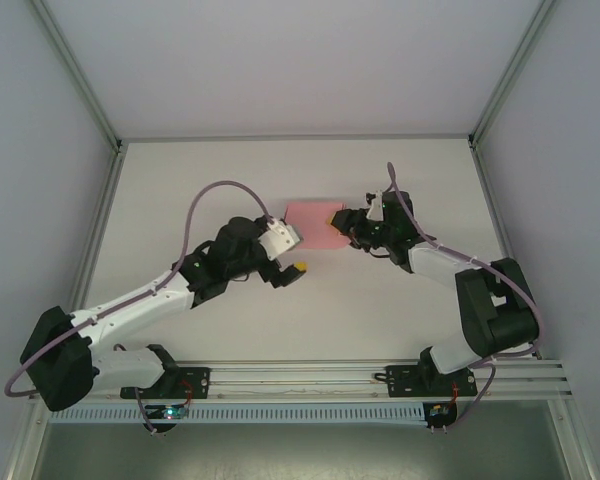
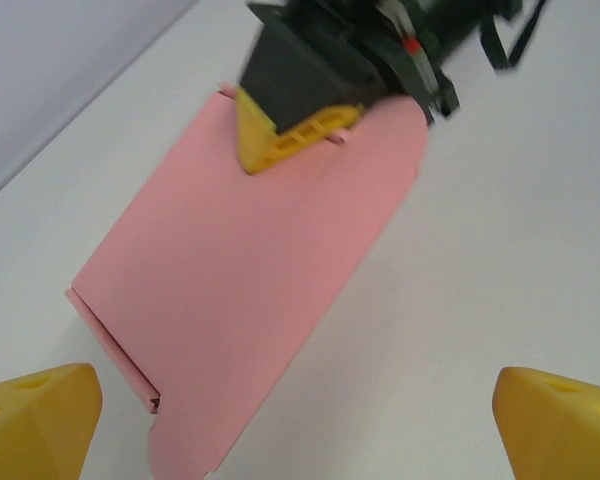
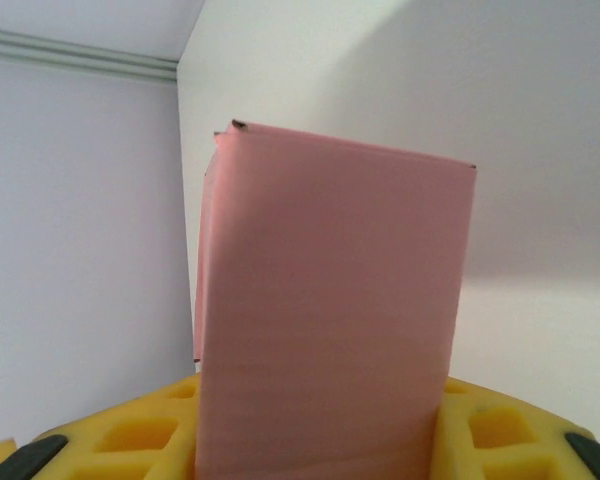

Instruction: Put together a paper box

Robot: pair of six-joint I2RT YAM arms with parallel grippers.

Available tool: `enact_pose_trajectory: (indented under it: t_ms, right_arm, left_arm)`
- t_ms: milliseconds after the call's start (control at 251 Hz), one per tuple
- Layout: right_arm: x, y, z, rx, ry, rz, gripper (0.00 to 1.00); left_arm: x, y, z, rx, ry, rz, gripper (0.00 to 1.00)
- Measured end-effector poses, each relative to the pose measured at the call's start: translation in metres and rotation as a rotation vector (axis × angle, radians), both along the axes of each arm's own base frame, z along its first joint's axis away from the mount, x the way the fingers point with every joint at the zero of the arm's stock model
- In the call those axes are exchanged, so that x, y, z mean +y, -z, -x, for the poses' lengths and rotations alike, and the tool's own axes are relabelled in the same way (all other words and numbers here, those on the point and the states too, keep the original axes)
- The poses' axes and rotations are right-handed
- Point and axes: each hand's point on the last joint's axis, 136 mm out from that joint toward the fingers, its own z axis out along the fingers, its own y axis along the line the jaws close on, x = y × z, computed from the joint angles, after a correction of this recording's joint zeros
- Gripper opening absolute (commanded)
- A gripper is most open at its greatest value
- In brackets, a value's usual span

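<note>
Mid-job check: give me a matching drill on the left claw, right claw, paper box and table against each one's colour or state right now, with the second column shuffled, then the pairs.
Things:
1. left claw
2. right claw
3. paper box
4. table

Colour or state:
A. white surface
B. pink card, gripped at one edge
C. wide open, holding nothing
D. shut on the card's edge

Pairs: 1-C, 2-D, 3-B, 4-A
</note>
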Motion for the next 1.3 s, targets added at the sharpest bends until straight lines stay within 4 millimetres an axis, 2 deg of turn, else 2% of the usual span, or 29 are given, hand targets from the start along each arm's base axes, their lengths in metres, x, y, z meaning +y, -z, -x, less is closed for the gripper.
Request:
enact_pose_trajectory:
  t_ms: [188,315,459,587,758,906,962,1058,1133,1193,1225,1249,1261,1269,1301]
  right_arm:
    - [-0.006,0.001,0.011,0.1,0.018,-0.016,0.36]
    - [-0.005,0.001,0.016,0.17,0.019,-0.05,0.37]
    - [0.001,-0.004,0.024,0.235,-0.008,-0.113,0.39]
    - [0.007,-0.007,0.03,0.29,-0.036,-0.164,0.39]
    - [0.013,-0.004,0.035,0.364,-0.063,-0.215,0.4]
    - [0.012,-0.005,0.036,0.385,-0.063,-0.235,0.44]
    - [0.011,-0.006,0.035,0.389,-0.058,-0.242,0.46]
    - [0.011,-0.005,0.036,0.395,-0.056,-0.245,0.49]
    - [0.01,-0.004,0.036,0.399,-0.053,-0.245,0.49]
    - [0.009,-0.004,0.036,0.399,-0.049,-0.247,0.54]
    - [0.009,-0.005,0.035,0.396,-0.049,-0.247,0.6]
    - [0.008,-0.005,0.036,0.393,-0.05,-0.246,0.7]
    - [0.008,-0.005,0.035,0.39,-0.051,-0.245,0.89]
    - [0.008,-0.005,0.035,0.391,-0.05,-0.246,0.96]
    - [0.008,-0.006,0.036,0.389,-0.05,-0.245,0.98]
  left_arm:
    - [-0.006,0.013,-0.003,-0.091,0.053,-0.138,1.0]
    - [-0.01,0.033,-0.007,-0.126,0.077,-0.237,1.0]
    - [-0.01,0.055,-0.016,-0.155,0.079,-0.337,1.0]
    - [-0.008,0.06,-0.023,-0.188,0.066,-0.378,1.0]
    - [-0.007,0.055,-0.035,-0.237,0.031,-0.41,0.83]
    - [-0.006,0.056,-0.042,-0.247,0.009,-0.435,0.76]
    - [-0.005,0.058,-0.043,-0.249,0.004,-0.446,0.65]
    - [-0.005,0.058,-0.045,-0.256,0.002,-0.457,0.51]
    - [-0.005,0.058,-0.045,-0.261,0.008,-0.462,0.47]
    - [-0.007,0.058,-0.044,-0.267,0.017,-0.467,0.44]
    - [-0.007,0.059,-0.044,-0.267,0.021,-0.467,0.44]
    - [-0.007,0.059,-0.043,-0.266,0.023,-0.466,0.44]
    - [-0.008,0.059,-0.043,-0.266,0.025,-0.464,0.44]
    - [-0.008,0.059,-0.043,-0.266,0.025,-0.464,0.44]
    - [-0.008,0.058,-0.043,-0.266,0.025,-0.463,0.43]
